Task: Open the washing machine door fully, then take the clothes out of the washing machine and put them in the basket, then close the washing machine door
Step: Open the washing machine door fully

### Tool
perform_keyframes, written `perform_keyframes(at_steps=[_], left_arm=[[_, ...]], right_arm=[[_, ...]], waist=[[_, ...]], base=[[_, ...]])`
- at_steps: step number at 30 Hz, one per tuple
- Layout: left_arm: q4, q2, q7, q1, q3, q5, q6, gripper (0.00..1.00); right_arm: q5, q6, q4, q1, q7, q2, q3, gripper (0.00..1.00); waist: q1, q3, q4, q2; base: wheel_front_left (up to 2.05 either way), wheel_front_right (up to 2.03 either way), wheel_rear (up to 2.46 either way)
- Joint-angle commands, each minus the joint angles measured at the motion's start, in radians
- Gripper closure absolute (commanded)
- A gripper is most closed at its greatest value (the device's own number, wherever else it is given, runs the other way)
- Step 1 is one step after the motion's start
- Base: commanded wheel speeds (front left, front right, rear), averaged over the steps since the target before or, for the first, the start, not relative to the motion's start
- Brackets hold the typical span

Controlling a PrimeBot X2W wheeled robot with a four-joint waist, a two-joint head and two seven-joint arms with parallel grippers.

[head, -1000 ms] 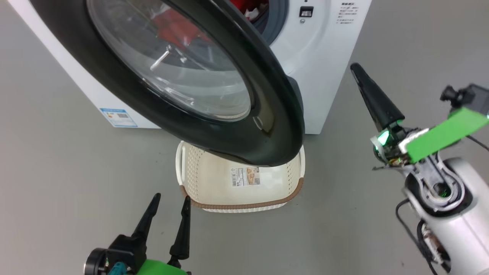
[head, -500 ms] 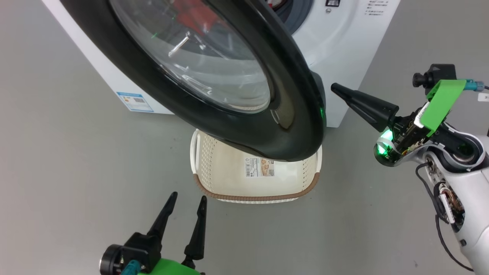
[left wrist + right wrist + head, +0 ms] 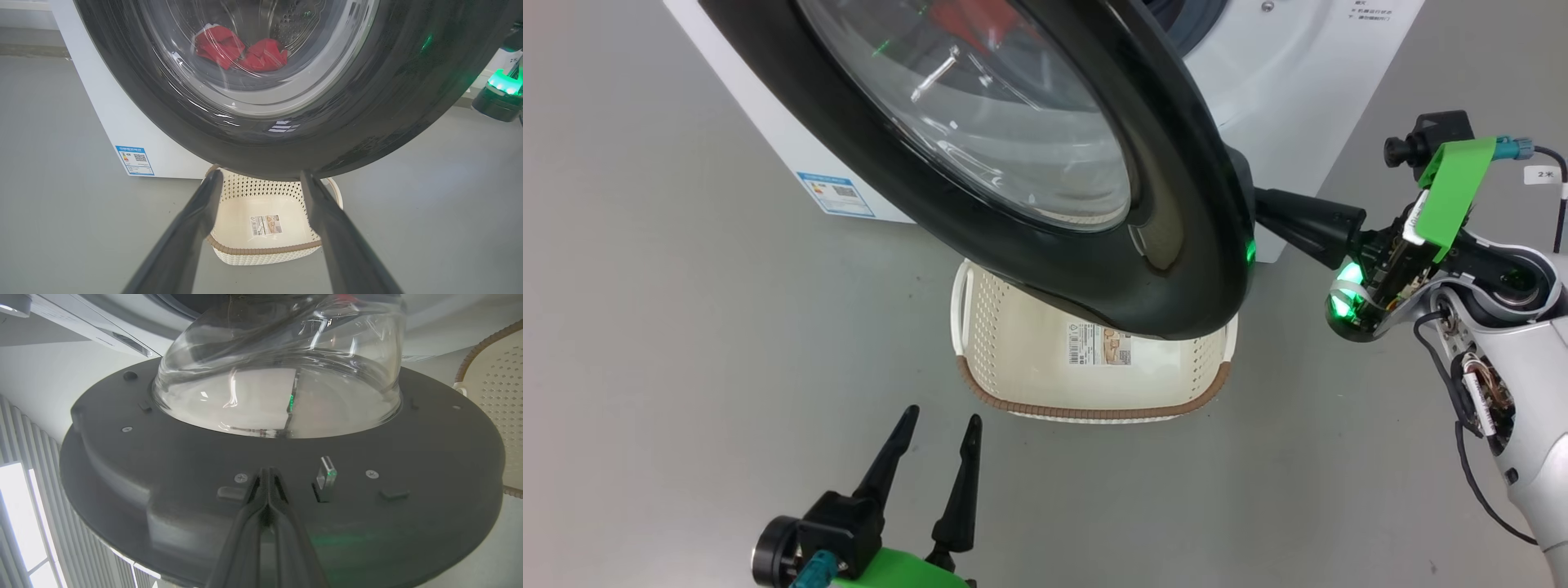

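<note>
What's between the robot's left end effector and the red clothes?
The washing machine door: in the left wrist view, the open left end effector looks through its glass at the clothes in the drum.

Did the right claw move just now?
Yes. Against the washer, the right claw swung left: it was pointing up beside the washer, and now it reaches behind the door rim.

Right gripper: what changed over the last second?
The right gripper swung from pointing up, clear of the washing machine door, to pointing left, its tips now close to the door's inner face behind the rim. Its jaws stayed shut, nothing grasped. The overall picture shift is camera motion. The left gripper stays open and low; basket and clothes unmoved.
</note>
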Motion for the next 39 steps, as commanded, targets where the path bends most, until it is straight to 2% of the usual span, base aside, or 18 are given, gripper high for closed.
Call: perform_keyframes(at_steps=[1, 14, 39], left_arm=[[-0.023, 0.009, -0.008, -0.024, 0.027, -0.008, 0.007, 0.0], [-0.024, 0.009, -0.008, -0.007, 0.025, -0.015, 0.012, 0.0], [-0.044, 0.009, -0.008, 0.058, 0.056, -0.009, 0.022, 0.0]], right_arm=[[0.0, 0.008, -0.018, -0.017, 0.006, 0.009, 0.005, 1.0], [-0.045, 0.008, -0.042, 0.043, 0.061, 0.045, 0.031, 1.0], [-0.103, 0.008, -0.089, 0.194, 0.104, 0.139, 0.089, 1.0]], waist=[[0.0, 0.0, 0.002, 0.0], [0.0, -0.044, 0.023, 0.0], [0.0, -0.142, 0.143, 0.0]], base=[[0.0, 0.0, 0.0], [0.0, 0.0, 0.0], [0.0, 0.0, 0.0]])
